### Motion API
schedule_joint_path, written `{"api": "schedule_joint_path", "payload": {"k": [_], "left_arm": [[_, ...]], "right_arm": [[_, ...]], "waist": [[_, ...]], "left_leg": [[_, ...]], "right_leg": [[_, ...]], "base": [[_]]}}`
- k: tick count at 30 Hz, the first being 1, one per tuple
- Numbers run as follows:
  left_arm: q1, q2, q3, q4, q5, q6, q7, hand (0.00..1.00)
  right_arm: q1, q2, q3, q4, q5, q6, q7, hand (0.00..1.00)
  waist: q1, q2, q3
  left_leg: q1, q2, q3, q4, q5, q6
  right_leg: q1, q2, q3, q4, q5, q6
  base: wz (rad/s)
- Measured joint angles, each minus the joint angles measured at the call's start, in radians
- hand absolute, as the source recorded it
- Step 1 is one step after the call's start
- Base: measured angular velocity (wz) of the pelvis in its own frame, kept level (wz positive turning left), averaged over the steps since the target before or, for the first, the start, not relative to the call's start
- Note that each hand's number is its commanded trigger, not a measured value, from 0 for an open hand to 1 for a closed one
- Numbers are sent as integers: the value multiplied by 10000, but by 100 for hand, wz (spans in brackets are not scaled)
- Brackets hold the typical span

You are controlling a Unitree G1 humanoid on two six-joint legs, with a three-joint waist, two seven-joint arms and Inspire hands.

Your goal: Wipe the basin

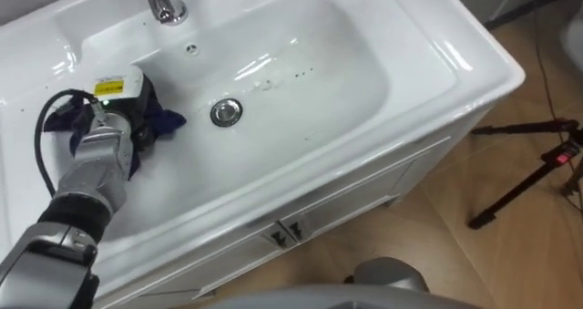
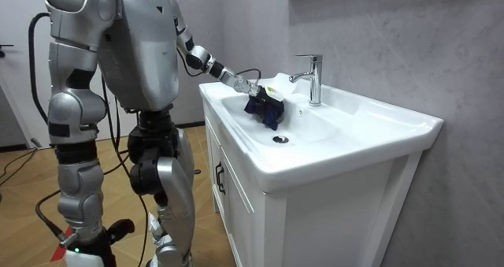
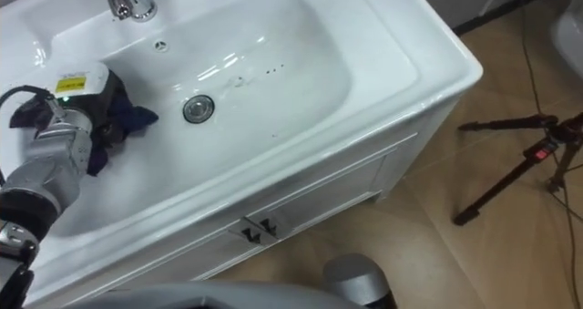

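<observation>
The white basin (image 1: 301, 63) is set in a white vanity, with a chrome faucet (image 1: 162, 1) at the back and a metal drain (image 1: 227, 112) in the middle. I stand at its front edge. My left hand (image 1: 117, 108) reaches into the left part of the bowl and is shut on a dark blue cloth (image 1: 167, 121). The bunched cloth sticks out on both sides of the hand and lies against the bowl's left wall. In the room view the left hand (image 2: 253, 88) and cloth (image 2: 268, 111) sit left of the faucet (image 2: 313, 78). My right arm (image 2: 77, 180) hangs down by my side.
The cabinet doors (image 1: 301, 220) with small handles are below the basin's front edge. A black tripod (image 1: 533, 163) with a red part stands on the wooden floor to my right. A grey wall rises behind the faucet.
</observation>
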Motion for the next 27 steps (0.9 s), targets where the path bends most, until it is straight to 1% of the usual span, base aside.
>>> {"api": "schedule_joint_path", "payload": {"k": [2, 3, 4, 5, 6, 7, 9, 11, 13, 15, 18, 21, 23, 24, 25, 26, 27], "left_arm": [[-68, -114, 1, 295, 13, 16, -10, 100], [-187, -218, 4, 451, 14, 40, 6, 100], [-289, -278, 22, 594, 33, 40, 7, 100], [-304, -302, 31, 656, 46, 49, 15, 100], [-353, -334, 40, 735, 55, 62, 31, 100], [-460, -396, 39, 859, 60, 61, 40, 100], [-528, -431, 39, 992, 58, 57, 31, 100], [-528, -430, 40, 1085, 56, 58, 32, 100], [-527, -430, 46, 1120, 60, 57, 28, 100], [-527, -431, 138, 1143, 58, 57, 35, 100], [-528, -455, 404, 1287, 54, 37, 62, 100], [-533, -499, 460, 1302, 47, 32, 101, 100], [-560, -663, 560, 1301, 37, 55, 110, 100], [-574, -834, 716, 1313, -45, 72, 116, 100], [-653, -980, 740, 1378, -252, 118, 127, 100], [-741, -1054, 739, 1464, -359, 124, 126, 100], [-954, -1165, 719, 1691, -599, 124, 122, 100]], "right_arm": [[-119, 1, 11, 7, -6, 7, 1, 0], [-176, -3, 10, 14, -8, 3, -2, 0], [-277, -4, 15, 3, -42, 14, 1, 0], [-332, -3, 14, 3, -46, 32, 1, 0], [-424, -3, 14, -45, -33, 38, 5, 0], [-465, -11, 14, -114, -9, 40, 3, 0], [-466, -16, 25, -211, 10, 64, 12, 0], [-427, -21, 97, -215, 17, 94, 79, 0], [-322, -37, 230, -220, 36, 125, 230, 0], [-325, -37, 232, -219, 34, 238, 237, 0], [-340, -37, 231, -223, 36, 268, 308, 0], [-354, -32, 250, -223, 33, 252, 314, 0], [-355, 4, 343, -222, 33, 246, 307, 0], [-364, 28, 452, -242, 31, 247, 300, 0], [-384, 41, 471, -242, 29, 259, 306, 0], [-393, 44, 511, -241, 28, 261, 295, 0], [-421, 44, 575, -246, 24, 264, 279, 0]], "waist": [[-42, -19, 63], [-48, -30, 76], [-9, -116, 126], [-10, -139, 117], [-21, -131, 75], [-18, -166, 83], [-6, -244, 76], [12, -305, 42], [37, -408, -2], [59, -493, -17], [56, -590, -36], [46, -654, -25], [27, -688, -29], [28, -698, -24], [21, -703, -23], [21, -705, -23], [9, -731, -13]], "left_leg": [[-26, 11, 21, 17, 20, 29], [-76, 6, 23, 26, 35, 53], [-159, -8, 53, 35, 61, 79], [-191, -20, 74, 37, 81, 84], [-303, -51, 132, 81, 98, 101], [-367, -109, 172, 93, 158, 119], [-429, -194, 186, 91, 210, 126], [-432, -195, 214, 111, 236, 91], [-508, -168, 214, 254, 259, 52], [-523, -166, 214, 273, 274, 26], [-524, -147, 207, 276, 302, -18], [-540, -129, 202, 358, 303, -21], [-543, -129, 205, 388, 303, -21], [-552, -139, 197, 392, 303, -21], [-568, -153, 185, 393, 304, -20], [-580, -161, 181, 399, 304, -19], [-606, -182, 179, 418, 304, -18]], "right_leg": [[-112, -24, -18, 158, -4, 2], [-175, -52, -31, 211, -6, 4], [-312, -73, -29, 360, -16, 9], [-416, -87, -21, 424, -26, 9], [-563, -133, -12, 534, -75, 9], [-658, -191, -13, 576, -132, 16], [-860, -254, 20, 774, -241, 8], [-955, -241, 81, 876, -263, -21], [-991, -200, 82, 903, -253, -83], [-1020, -206, 77, 1018, -270, -137], [-1019, -199, 42, 1042, -262, -182], [-1017, -209, 1, 1040, -260, -190], [-1020, -219, 0, 1048, -264, -188], [-1032, -228, -1, 1056, -264, -186], [-1046, -236, 2, 1086, -272, -172], [-1059, -240, 3, 1109, -277, -165], [-1106, -271, -2, 1203, -309, -158]], "base": [[-2], [0], [0], [-9], [-6], [-3], [0], [-4], [0], [0], [0], [3], [4], [4], [4], [4], [0]]}}
